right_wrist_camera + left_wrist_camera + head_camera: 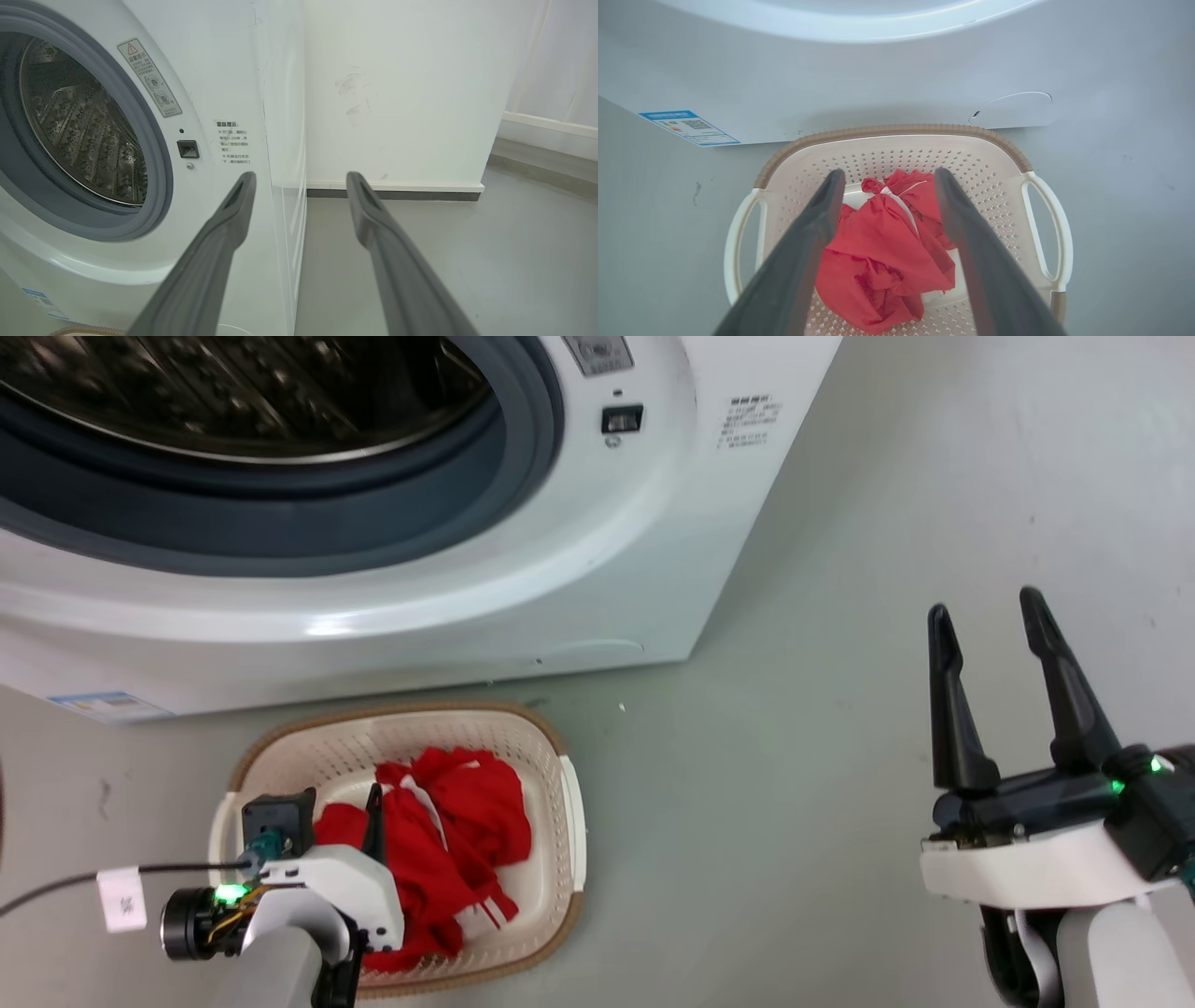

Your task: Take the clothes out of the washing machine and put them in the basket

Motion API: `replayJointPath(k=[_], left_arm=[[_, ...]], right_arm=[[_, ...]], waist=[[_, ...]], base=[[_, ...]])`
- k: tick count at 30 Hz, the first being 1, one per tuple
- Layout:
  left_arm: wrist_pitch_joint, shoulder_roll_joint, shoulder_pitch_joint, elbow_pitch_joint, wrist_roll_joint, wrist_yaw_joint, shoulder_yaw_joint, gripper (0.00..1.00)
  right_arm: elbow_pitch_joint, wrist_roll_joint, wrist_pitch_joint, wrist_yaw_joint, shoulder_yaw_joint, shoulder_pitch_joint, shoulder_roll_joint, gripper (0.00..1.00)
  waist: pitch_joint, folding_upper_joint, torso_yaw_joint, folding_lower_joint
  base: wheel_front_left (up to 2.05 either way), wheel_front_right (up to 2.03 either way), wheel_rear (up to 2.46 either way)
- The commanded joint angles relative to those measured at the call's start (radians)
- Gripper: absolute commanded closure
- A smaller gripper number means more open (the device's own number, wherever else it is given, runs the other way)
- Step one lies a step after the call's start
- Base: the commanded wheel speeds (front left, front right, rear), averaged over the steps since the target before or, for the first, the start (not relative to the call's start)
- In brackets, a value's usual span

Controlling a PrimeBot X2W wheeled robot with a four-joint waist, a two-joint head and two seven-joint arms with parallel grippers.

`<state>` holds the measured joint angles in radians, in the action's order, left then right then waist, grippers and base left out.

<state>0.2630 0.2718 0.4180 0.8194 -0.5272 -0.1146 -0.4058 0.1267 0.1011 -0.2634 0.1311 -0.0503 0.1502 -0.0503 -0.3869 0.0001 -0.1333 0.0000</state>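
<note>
The white washing machine (523,569) fills the upper left of the head view, its porthole open onto the bare steel drum (243,392). On the floor in front stands the cream basket (560,775) with red clothes (457,831) bunched inside. My left gripper (885,179) hangs open just above those clothes (878,252), holding nothing; the head view hides most of its fingers behind the wrist. My right gripper (985,607) is open and empty over bare floor to the right of the machine. In the right wrist view the right gripper (301,179) points past the washing machine (224,93) corner.
Grey floor (794,784) spreads to the right of the basket. A white wall (397,93) with a dark skirting stands behind the machine. A cable with a white tag (121,899) runs off my left wrist toward the left.
</note>
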Motion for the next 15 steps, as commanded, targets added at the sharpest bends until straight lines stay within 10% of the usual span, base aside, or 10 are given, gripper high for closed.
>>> replayJointPath(k=[1, 15], left_arm=[[0.002, -0.004, -0.031, -0.033, 0.027, -0.005, 0.029, 0.00], [0.002, -0.119, -0.261, -0.413, 0.277, 0.022, 0.323, 0.00]], right_arm=[[-0.005, -0.004, -0.002, -0.001, 0.001, -0.023, 0.000, 0.00], [-0.032, -0.009, -0.002, -0.001, 0.014, -0.136, 0.000, 0.00]], waist=[[0.070, -0.0001, 0.025, 0.0000], [0.245, -0.0001, 0.060, 0.0000]], base=[[0.00, 0.00, 0.00], [0.00, 0.00, 0.00]])
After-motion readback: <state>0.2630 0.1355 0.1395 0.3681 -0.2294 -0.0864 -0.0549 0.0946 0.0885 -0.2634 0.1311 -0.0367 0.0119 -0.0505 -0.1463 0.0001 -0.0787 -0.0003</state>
